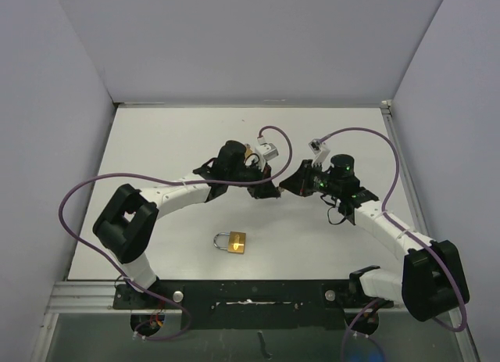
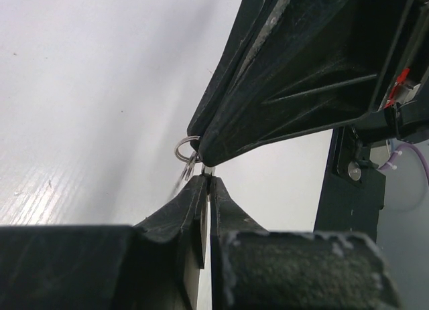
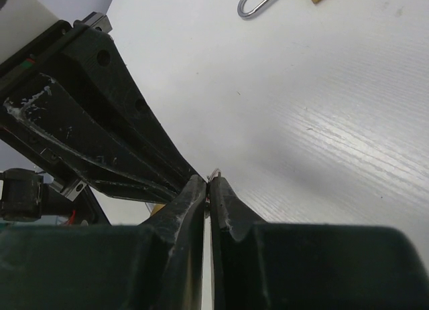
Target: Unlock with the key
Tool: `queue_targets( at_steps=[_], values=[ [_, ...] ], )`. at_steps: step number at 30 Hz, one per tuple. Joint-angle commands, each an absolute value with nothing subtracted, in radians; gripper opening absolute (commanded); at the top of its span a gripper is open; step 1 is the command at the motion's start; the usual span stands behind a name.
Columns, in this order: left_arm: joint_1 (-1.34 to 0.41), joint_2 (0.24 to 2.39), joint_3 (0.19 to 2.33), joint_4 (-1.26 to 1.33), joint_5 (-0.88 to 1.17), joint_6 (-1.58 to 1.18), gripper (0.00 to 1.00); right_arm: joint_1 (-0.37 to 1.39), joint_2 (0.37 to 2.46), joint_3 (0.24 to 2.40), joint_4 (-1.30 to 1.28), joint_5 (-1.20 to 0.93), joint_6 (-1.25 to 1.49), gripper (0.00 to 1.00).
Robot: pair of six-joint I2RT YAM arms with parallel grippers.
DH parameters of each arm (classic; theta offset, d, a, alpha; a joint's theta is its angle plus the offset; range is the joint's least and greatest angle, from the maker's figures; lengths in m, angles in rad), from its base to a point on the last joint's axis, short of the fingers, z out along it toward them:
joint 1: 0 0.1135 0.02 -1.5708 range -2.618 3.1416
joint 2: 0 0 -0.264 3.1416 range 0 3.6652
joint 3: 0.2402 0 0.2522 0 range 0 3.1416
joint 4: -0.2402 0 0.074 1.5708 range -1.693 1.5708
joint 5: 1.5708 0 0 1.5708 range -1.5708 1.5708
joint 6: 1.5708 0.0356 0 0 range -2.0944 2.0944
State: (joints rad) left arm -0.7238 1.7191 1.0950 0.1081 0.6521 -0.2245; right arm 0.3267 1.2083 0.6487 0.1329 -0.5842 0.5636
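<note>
The left gripper (image 2: 208, 181) reaches in towards the middle of the white table (image 1: 156, 143). Its two fingers are clenched almost together, with only a thin slit between them. At their tips they pinch a small silver key (image 2: 209, 170).

A thin wire key ring (image 2: 186, 150) pokes out just above and to one side of those tips. It is touching the tip of the opposite gripper.

The right gripper (image 3: 208, 183) comes in from the other side and meets the left one tip to tip. The two grippers are nose to nose with the key between them. The right gripper's fingers are also squeezed nearly closed, leaving only a narrow seam. A sliver of metal shows right at their tips, so this gripper seems to be clamped on the ring end of the same key. The part of the key inside either grip is hidden.

A brass padlock (image 1: 232, 241) lies flat on the table, apart from both grippers. It sits nearer the arm bases than the fingertips do, slightly to the left gripper's side. Its silver shackle points left. Nothing is touching it.
</note>
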Motion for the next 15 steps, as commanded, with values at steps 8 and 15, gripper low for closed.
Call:
queue_targets(
  at_steps=[8,15],
  values=[
    [-0.725,1.705,1.078,0.245,0.647,-0.253,0.30,0.320,1.202,0.640,0.200,-0.567,0.606,0.00],
    [-0.725,1.716,1.048,0.321,0.664,-0.290,0.31,0.319,1.195,0.638,0.220,-0.564,0.642,0.00]
  ],
)
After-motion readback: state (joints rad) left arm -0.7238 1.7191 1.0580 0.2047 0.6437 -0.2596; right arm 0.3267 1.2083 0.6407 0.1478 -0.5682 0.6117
